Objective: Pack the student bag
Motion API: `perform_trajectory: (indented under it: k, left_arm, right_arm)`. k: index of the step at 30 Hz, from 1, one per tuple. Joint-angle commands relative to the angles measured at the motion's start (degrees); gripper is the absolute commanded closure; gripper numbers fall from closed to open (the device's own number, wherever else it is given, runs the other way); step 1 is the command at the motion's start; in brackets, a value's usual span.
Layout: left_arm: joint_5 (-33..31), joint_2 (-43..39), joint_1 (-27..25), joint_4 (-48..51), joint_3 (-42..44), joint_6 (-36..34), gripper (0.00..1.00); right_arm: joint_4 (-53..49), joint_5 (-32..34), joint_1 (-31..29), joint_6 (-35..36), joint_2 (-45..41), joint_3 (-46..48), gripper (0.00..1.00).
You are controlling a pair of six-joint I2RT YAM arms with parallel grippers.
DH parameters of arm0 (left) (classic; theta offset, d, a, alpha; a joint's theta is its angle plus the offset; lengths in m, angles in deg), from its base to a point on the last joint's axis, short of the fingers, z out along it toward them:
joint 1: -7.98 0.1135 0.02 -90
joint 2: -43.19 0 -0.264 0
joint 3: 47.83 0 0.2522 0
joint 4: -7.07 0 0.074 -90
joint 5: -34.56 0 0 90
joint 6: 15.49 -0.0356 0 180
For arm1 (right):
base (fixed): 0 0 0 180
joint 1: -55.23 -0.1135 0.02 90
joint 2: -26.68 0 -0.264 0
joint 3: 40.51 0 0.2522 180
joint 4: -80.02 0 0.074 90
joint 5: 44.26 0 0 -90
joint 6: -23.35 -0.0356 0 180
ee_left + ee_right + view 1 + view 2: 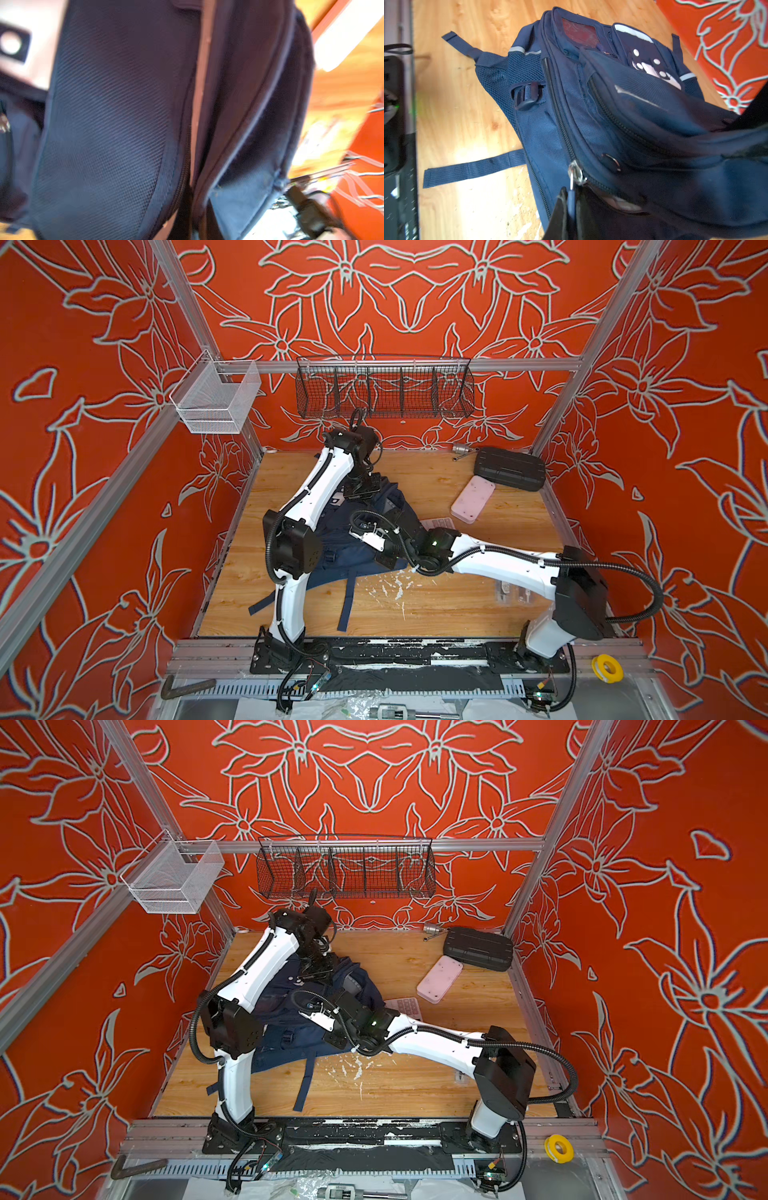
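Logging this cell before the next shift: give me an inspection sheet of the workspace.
Surface: wooden table, white scuffs near front.
Job's things: bag lying left of mid-table, straps loose.
Clutter: pink case, black case.
Grippers: left gripper shut at the bag's top; right gripper shut on zip pull.
Cables: conduits loop beside both arms.
Surroundings: white basket, black basket hung up; tape roll front right.

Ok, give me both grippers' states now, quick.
Left gripper: shut, down on the backpack; it pinches fabric.
Right gripper: shut on the zipper pull.
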Motion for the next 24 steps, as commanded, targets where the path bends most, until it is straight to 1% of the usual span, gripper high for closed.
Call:
perform_trajectory:
  k: [1, 3, 6, 9, 11, 13, 14, 15, 16, 18, 19, 21, 24]
  left_arm:
    - [6.7, -2.6, 0.7, -17.1, -1.8, 7.4, 1.00]
    - [6.5, -2.9, 0.7, -18.9, -1.8, 9.4, 1.00]
    - [8.0, -3.5, 0.7, -21.6, -1.5, 12.3, 1.00]
    - [5.5, -4.9, 1.1, -21.2, -2.0, 13.0, 1.00]
    - [5.0, -6.7, 2.4, -21.4, -1.0, 12.4, 1.00]
    - [5.1, -8.2, 4.3, -20.4, -0.2, 11.9, 1.00]
    - [5.0, -8.7, 5.0, -19.6, 0.2, 11.6, 1.00]
    - [4.8, -9.7, 5.6, -19.1, 1.2, 11.3, 1.00]
    - [4.6, -10.7, 6.0, -18.9, 2.6, 11.2, 1.00]
    - [4.4, -13.3, 6.6, -19.4, 6.8, 11.3, 1.00]
    - [4.5, -14.9, 7.1, -20.0, 9.3, 11.7, 1.00]
    - [4.6, -18.3, 8.0, -21.8, 14.1, 12.6, 1.00]
    - [4.9, -22.9, 9.5, -23.5, 19.5, 14.0, 1.00]
  right_arm:
    - [1.1, -1.3, -5.5, -3.0, 3.3, -2.9, 1.00]
    - [2.7, 1.7, -6.5, -3.3, 5.4, -4.5, 1.00]
    - [6.4, 3.7, -7.4, -4.8, 8.5, -6.5, 1.00]
    - [8.6, 8.1, -7.4, -4.5, 8.5, -5.9, 1.00]
    - [12.1, 6.1, -7.0, -1.6, 6.6, -2.5, 1.00]
    - [15.3, 1.6, -5.6, 1.3, 4.2, 1.0, 1.00]
    - [15.8, -1.0, -4.4, 1.8, 3.3, 1.9, 1.00]
    - [15.8, -4.9, -2.7, 2.0, 2.5, 2.6, 1.00]
    - [15.2, -7.0, -1.1, 2.4, 2.0, 2.8, 1.00]
    - [13.0, -13.3, 2.2, 5.0, 1.2, 2.2, 1.00]
    - [11.4, -15.0, 3.6, 6.3, 1.0, 1.6, 1.00]
    - [9.3, -20.7, 6.5, 9.3, 0.8, 0.3, 1.00]
    - [8.2, -30.5, 11.5, 11.3, 2.0, -2.1, 1.00]
